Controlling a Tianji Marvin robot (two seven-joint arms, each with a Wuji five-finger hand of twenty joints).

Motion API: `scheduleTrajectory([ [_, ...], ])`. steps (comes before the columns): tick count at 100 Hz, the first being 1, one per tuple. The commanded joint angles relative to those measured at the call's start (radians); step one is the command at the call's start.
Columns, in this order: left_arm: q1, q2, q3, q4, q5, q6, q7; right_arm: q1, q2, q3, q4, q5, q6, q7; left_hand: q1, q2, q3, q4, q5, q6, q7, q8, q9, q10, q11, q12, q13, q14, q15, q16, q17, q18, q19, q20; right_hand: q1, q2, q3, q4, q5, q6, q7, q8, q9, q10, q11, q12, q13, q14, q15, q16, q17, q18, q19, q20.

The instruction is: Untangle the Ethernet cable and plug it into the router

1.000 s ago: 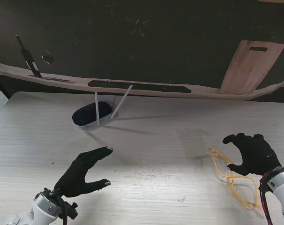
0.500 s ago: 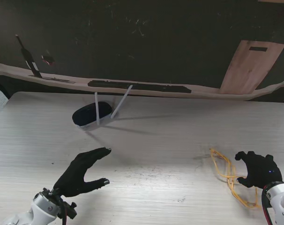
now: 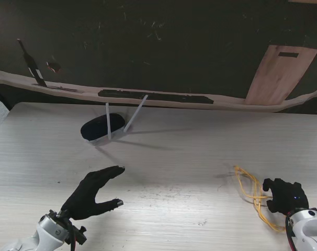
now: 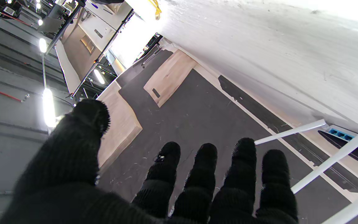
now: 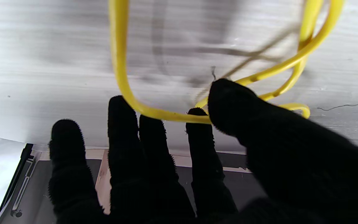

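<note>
The black-gloved right hand [image 3: 285, 195] sat at five o'clock on the pale wood-grain worktop [image 3: 190, 157], thumb and fingers closing around the tangled yellow Ethernet cable [image 3: 252, 196]. The black-gloved left hand [image 3: 91, 192], at seven o'clock, hovered spread and empty. The dark oval router with white antennas [image 3: 98, 128] stood at eleven o'clock.

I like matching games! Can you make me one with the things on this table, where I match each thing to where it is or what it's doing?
Things:
1. router
2. cable
3. left hand
4. right hand

Places or states:
A. yellow and looped, lying on the right side of the table
B. open, fingers spread, holding nothing
C. dark, with two white antennas, far from me on the left
D. fingers curling at the yellow loops

Right pairs: 1-C, 2-A, 3-B, 4-D
</note>
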State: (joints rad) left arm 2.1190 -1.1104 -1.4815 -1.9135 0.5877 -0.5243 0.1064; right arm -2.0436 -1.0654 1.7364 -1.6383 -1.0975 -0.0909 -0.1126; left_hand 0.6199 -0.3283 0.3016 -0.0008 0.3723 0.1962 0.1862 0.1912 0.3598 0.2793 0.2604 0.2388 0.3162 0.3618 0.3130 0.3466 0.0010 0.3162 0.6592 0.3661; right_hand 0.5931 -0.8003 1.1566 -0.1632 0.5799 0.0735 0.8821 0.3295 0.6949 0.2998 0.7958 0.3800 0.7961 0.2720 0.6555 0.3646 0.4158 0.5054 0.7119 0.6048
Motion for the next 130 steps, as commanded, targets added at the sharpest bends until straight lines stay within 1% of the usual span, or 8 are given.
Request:
scheduleTrajectory([
  [1,0.007,0.001,0.003,-0.009,-0.003,0.007,-0.019,0.006,-0.004,-0.017,0.020,0.007,0.010,0.007,-0.019,0.020,-0.017,-0.003,0.009,-0.011,0.005,-0.005,0.015,-0.011,0.001,-0.004,0.019,0.005,0.010,0.014,-0.005,0.013,-0.009,0.016,0.047,0.029,0.027,0.005,0.044,-0.003,0.018,-0.002,0.036,-0.016,0.019,0.019,0.037,0.020,0.031,0.017,0.003,0.016,0.085,-0.028],
  [14,0.008,0.001,0.003,-0.011,-0.006,0.010,-0.022,0.031,-0.006,-0.050,0.058,0.030,0.034,-0.020,-0.020,0.025,-0.019,-0.002,0.011,-0.011,0.005,-0.005,0.017,-0.010,0.001,-0.004,0.020,0.006,0.011,0.014,-0.005,0.014,-0.008,0.016,0.131,0.065,-0.006,-0.096,0.063,-0.011,0.150,-0.178,0.115,-0.006,0.043,0.019,0.109,0.034,0.102,0.034,0.015,0.025,0.283,-0.112],
  [27,0.007,0.001,0.003,-0.012,-0.010,0.012,-0.026,0.050,-0.013,-0.072,0.084,0.078,0.047,-0.043,-0.020,0.029,-0.021,-0.001,0.012,-0.011,0.006,-0.005,0.020,-0.010,0.002,-0.003,0.020,0.006,0.011,0.014,-0.005,0.014,-0.007,0.017,0.236,0.171,-0.035,-0.086,0.147,-0.009,0.255,-0.246,0.260,0.025,0.085,-0.015,0.234,0.066,0.229,0.056,0.108,0.054,0.458,-0.137],
  [41,0.004,0.003,0.008,-0.013,-0.017,0.020,-0.035,0.053,-0.021,-0.072,0.081,0.139,0.045,-0.038,-0.020,0.034,-0.022,0.000,0.015,-0.010,0.007,-0.005,0.022,-0.009,0.002,-0.003,0.021,0.006,0.013,0.015,-0.005,0.013,-0.007,0.017,0.255,0.187,-0.016,-0.089,0.195,-0.012,0.256,-0.227,0.347,0.086,0.213,0.034,0.378,0.084,0.485,0.108,0.290,0.073,0.693,-0.109],
  [59,-0.005,0.006,0.019,-0.013,-0.026,0.039,-0.051,0.050,-0.033,-0.055,0.052,0.208,0.005,-0.046,-0.019,0.042,-0.024,0.002,0.015,-0.010,0.007,-0.006,0.021,-0.008,0.002,-0.003,0.020,0.010,0.013,0.015,-0.007,0.014,-0.008,0.018,0.236,0.231,-0.075,-0.084,0.172,0.016,0.249,-0.235,0.445,0.158,0.371,0.182,0.505,-0.104,1.000,0.212,0.665,0.024,1.047,-0.067],
  [73,-0.008,0.008,0.024,-0.015,-0.025,0.055,-0.062,0.053,-0.044,-0.050,0.021,0.257,-0.036,-0.072,-0.020,0.049,-0.027,0.003,0.014,-0.010,0.006,-0.006,0.022,-0.005,0.001,-0.003,0.018,0.010,0.013,0.015,-0.008,0.013,-0.008,0.018,0.168,0.218,-0.075,-0.096,0.180,0.078,0.280,-0.253,0.583,0.138,0.474,0.228,0.509,-0.188,1.121,0.350,0.754,-0.126,1.289,-0.028],
  [98,-0.016,0.009,0.033,-0.008,-0.040,0.061,-0.069,0.066,-0.054,-0.052,-0.071,0.341,-0.161,-0.065,-0.018,0.059,-0.031,0.008,0.020,-0.009,0.008,-0.006,0.026,-0.005,0.003,-0.002,0.020,0.013,0.016,0.016,-0.008,0.014,-0.006,0.019,0.072,0.227,-0.075,-0.114,0.230,0.087,0.347,-0.193,0.691,0.073,0.527,0.198,0.511,-0.193,1.134,0.460,0.768,-0.191,1.377,0.042],
  [130,-0.026,0.011,0.048,-0.006,-0.053,0.074,-0.084,0.133,-0.075,-0.161,-0.193,0.601,-0.243,-0.038,-0.010,0.056,-0.024,0.012,0.031,-0.008,0.016,-0.004,0.031,-0.006,0.007,0.000,0.024,0.012,0.021,0.018,-0.008,0.014,-0.001,0.022,-0.009,0.232,-0.064,-0.122,0.290,0.087,0.351,-0.127,0.720,0.088,0.528,0.177,0.510,-0.180,1.134,0.484,0.770,-0.183,1.382,0.072],
])
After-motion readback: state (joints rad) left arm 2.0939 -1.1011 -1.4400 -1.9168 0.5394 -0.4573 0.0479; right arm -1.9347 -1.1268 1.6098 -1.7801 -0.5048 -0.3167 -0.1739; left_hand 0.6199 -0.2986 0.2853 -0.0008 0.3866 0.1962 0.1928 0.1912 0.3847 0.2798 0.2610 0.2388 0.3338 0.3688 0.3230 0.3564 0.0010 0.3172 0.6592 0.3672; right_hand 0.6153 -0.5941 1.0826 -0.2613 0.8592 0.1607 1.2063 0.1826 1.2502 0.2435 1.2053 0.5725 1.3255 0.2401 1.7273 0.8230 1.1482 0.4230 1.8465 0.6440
